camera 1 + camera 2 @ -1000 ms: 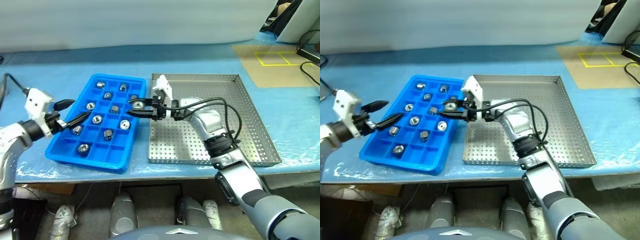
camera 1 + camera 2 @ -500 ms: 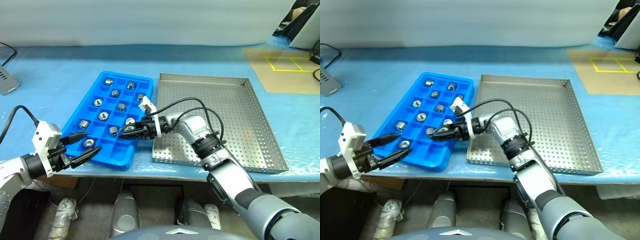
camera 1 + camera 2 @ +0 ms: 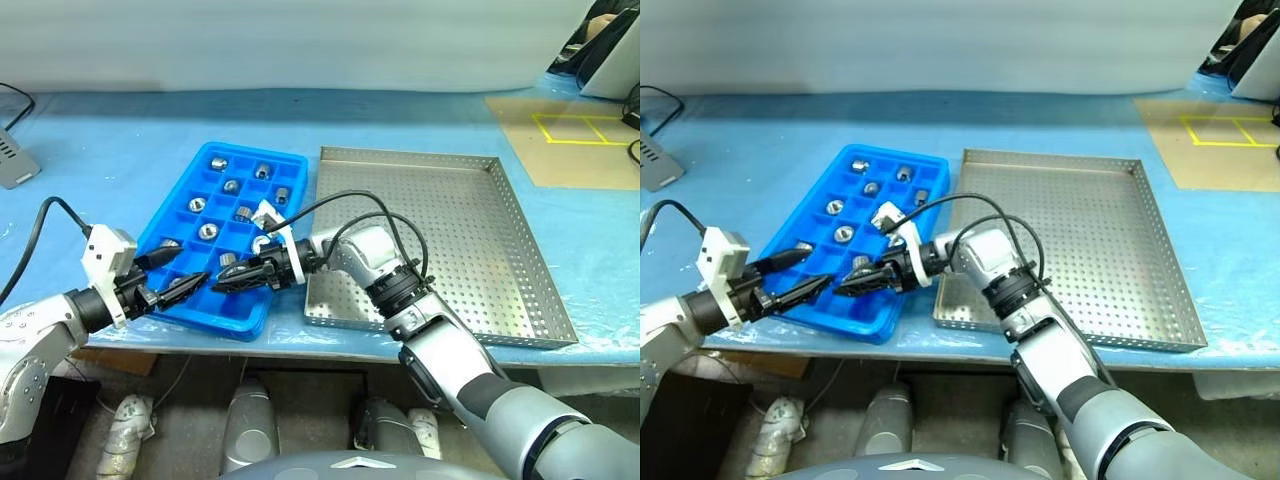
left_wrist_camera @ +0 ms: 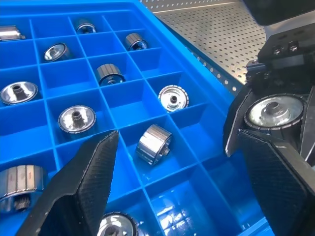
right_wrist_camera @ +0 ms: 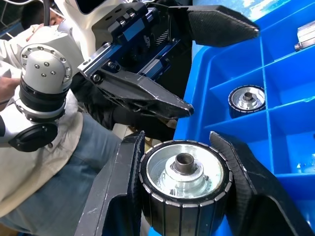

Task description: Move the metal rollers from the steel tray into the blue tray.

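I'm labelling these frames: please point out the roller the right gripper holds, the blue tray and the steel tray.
held roller (image 5: 184, 169), right wrist view, its face.
blue tray (image 3: 292, 160), left eye view, far rim.
steel tray (image 3: 470, 240), left eye view, bare floor.

Head pair high over both trays; wrist views close, sharing the blue tray (image 4: 147, 98).

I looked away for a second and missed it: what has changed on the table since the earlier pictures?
The right end effector, still clamped on a metal roller, swung from the middle of the blue tray's right edge to over its near end. The left end effector, open and empty, closed in beside it. The rollers in the compartments and the steel tray stayed put.
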